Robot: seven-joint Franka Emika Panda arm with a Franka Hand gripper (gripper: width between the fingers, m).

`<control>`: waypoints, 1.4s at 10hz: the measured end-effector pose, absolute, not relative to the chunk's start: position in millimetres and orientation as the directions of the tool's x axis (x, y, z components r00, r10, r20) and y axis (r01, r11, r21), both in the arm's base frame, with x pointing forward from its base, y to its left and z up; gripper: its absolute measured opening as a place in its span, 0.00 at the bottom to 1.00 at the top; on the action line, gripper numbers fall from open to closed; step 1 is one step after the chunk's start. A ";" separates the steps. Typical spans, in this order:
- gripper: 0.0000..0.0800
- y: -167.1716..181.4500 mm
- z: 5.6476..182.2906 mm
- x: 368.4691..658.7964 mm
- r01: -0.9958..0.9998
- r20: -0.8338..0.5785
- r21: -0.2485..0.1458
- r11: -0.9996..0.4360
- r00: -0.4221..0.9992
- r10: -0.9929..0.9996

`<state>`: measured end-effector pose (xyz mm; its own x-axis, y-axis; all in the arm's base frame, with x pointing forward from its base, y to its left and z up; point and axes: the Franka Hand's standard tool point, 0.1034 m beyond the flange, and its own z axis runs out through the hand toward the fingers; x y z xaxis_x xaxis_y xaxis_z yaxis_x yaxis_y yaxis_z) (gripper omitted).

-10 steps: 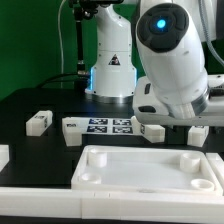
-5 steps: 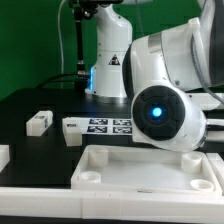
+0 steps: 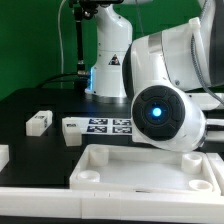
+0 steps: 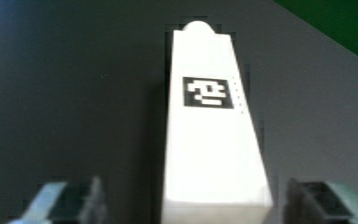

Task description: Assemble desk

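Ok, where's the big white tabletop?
In the exterior view the tabletop lies at the front of the table, just in front of the marker board.

Leg between the jaws: long white square plastic leg, smooth, matt with a faint sheen.
Tag on that leg: black-and-white printed tag, flat, no shine.
Either side of the leg: grey fingers, dull and blurred; material unclear.
Under the jaws: black table, even, matt.
Tabletop: large white plastic rectangular tabletop panel, smooth, softly satin.
Arm: white robot arm casing, hard glossy plastic with highlights.
Board: thin flat white marker board, matt, paper-like.
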<state>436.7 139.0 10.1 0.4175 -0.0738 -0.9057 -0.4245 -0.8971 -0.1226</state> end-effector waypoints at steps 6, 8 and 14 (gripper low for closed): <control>0.35 140.0 12.2 436.8 -0.420 -0.905 -0.127 -0.899 0.420 -0.068; 0.35 134.5 21.4 443.8 -0.386 -0.884 -0.205 -0.899 0.468 0.001; 0.35 125.7 82.7 477.2 -0.275 -0.777 -0.365 -0.890 0.617 0.128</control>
